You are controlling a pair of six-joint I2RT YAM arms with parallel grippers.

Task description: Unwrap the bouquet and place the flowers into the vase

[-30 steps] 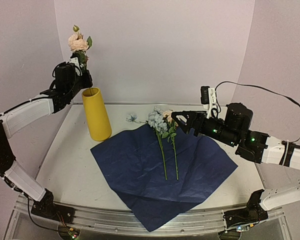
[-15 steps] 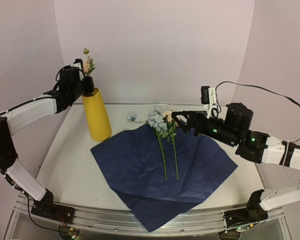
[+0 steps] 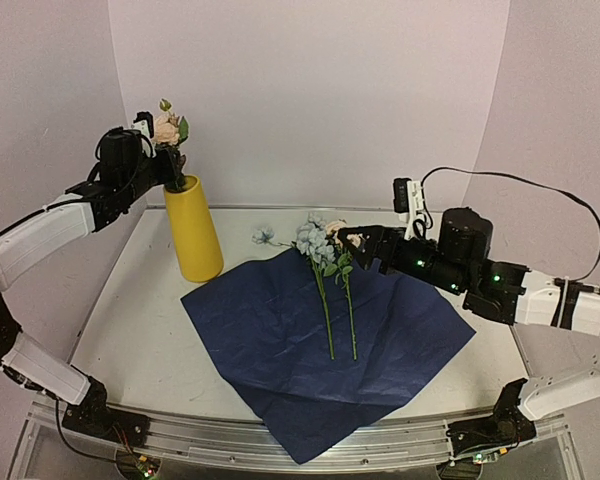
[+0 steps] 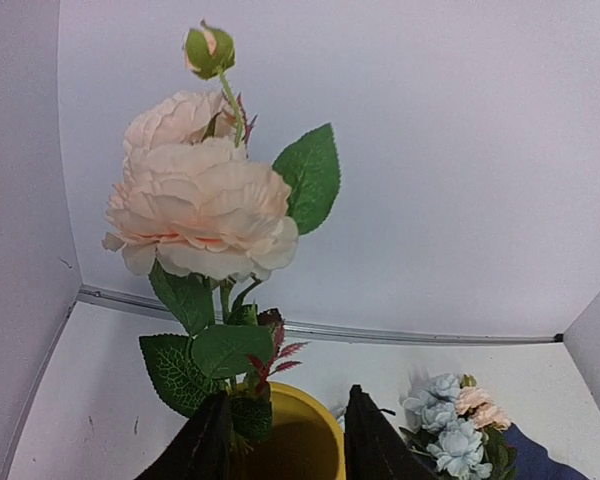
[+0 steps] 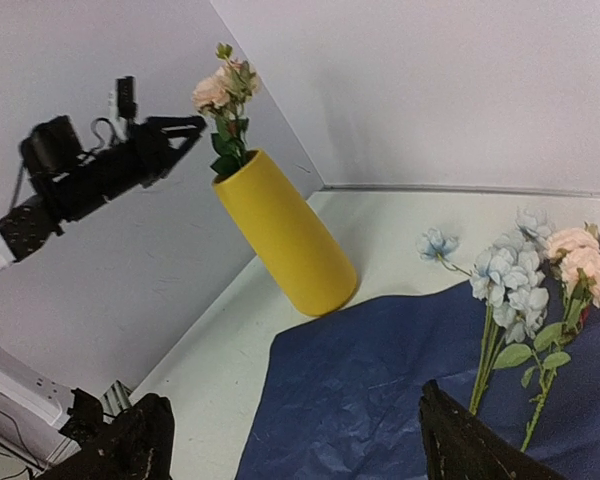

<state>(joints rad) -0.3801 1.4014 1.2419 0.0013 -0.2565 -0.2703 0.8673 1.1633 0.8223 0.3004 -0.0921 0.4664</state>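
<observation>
Rose (image 3: 166,127) in vase (image 3: 195,238), other flowers (image 3: 311,242) on paper (image 3: 270,330)

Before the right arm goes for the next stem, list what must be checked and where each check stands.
1. Peach rose seated in the vase: ok, its stem runs down into the mouth.
2. Vase upright: ok.
3. Left tool clear of the rose: jaws apart, but leaves sit close to one finger; cannot tell.
4. Right tool open and empty: ok.
5. Blue flower stem and pink flower stem lying loose on the navy paper: stalks apart, ok.
6. Their blooms free of each other: bunched together, cannot tell.
</observation>
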